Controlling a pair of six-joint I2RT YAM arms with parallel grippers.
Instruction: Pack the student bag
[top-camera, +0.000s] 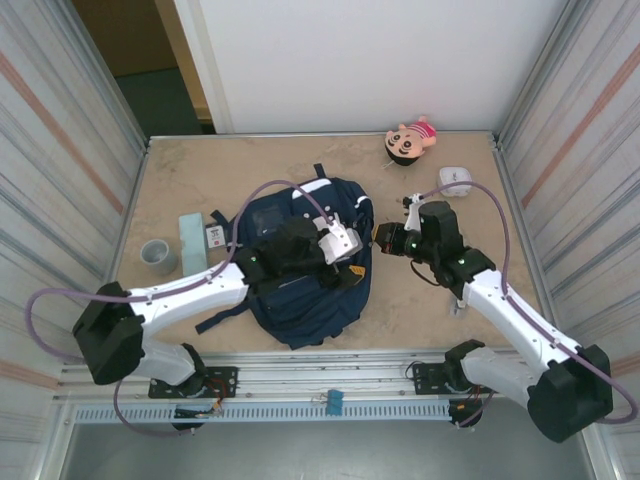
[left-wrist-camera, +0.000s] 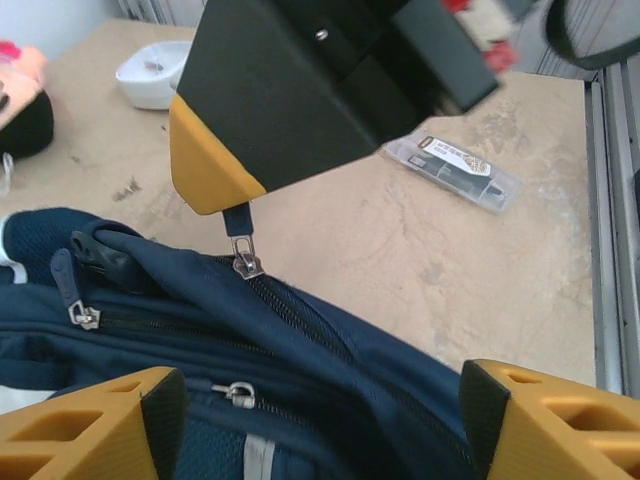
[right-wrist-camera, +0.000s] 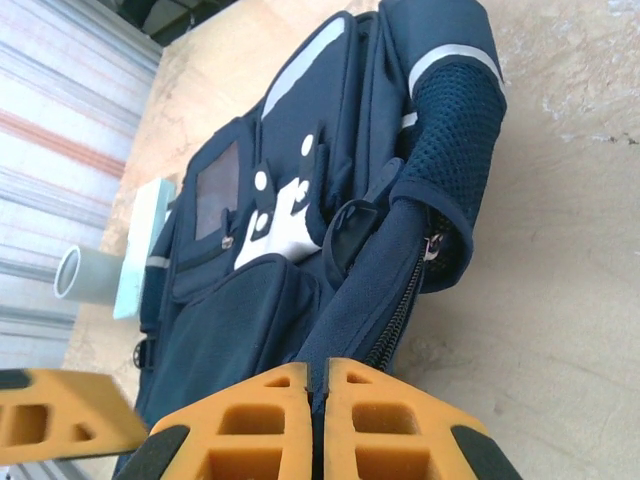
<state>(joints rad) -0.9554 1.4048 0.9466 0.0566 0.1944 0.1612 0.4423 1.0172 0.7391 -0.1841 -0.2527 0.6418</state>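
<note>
At the right edge of the bag, the right gripper pinches the zipper pull, likely to open it; the left gripper hangs open above, perhaps to steady fabric.

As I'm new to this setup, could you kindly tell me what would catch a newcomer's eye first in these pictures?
The navy student bag lies mid-table, the biggest thing. At its right edge the right end effector is shut on a zipper pull, while the left end effector hangs open above the bag. A pink plush doll sits at the far right corner.
</note>
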